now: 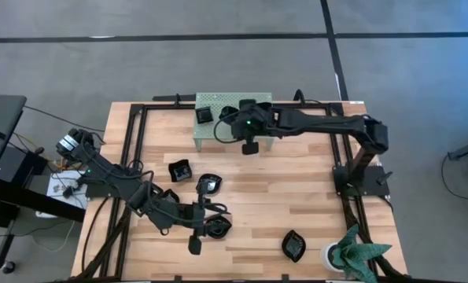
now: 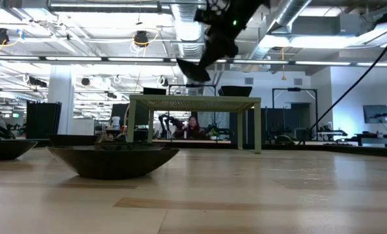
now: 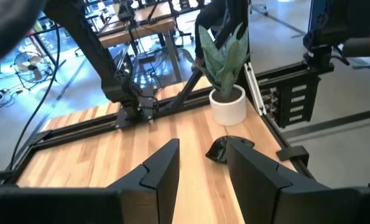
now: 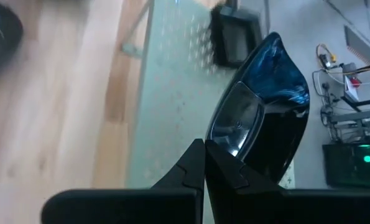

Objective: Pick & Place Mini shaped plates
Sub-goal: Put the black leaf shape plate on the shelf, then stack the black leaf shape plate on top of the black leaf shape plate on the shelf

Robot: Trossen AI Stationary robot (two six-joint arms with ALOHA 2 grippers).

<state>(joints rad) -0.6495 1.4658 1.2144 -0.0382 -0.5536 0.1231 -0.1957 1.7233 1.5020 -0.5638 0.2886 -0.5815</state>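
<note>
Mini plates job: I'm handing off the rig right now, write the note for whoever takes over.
Right gripper: shut on a glossy black plate, held above the green stand.
Left gripper: open, empty, high over the table's near side by a plate.
Done: two plates sit on the stand.
Left: set down the held plate; five more lie on the table, at, the one by the left gripper, and near the potted plant.

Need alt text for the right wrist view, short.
The right claw is shut on a glossy black plate, held above the pale green perforated stand. A square black plate sits on the stand beyond it.
</note>
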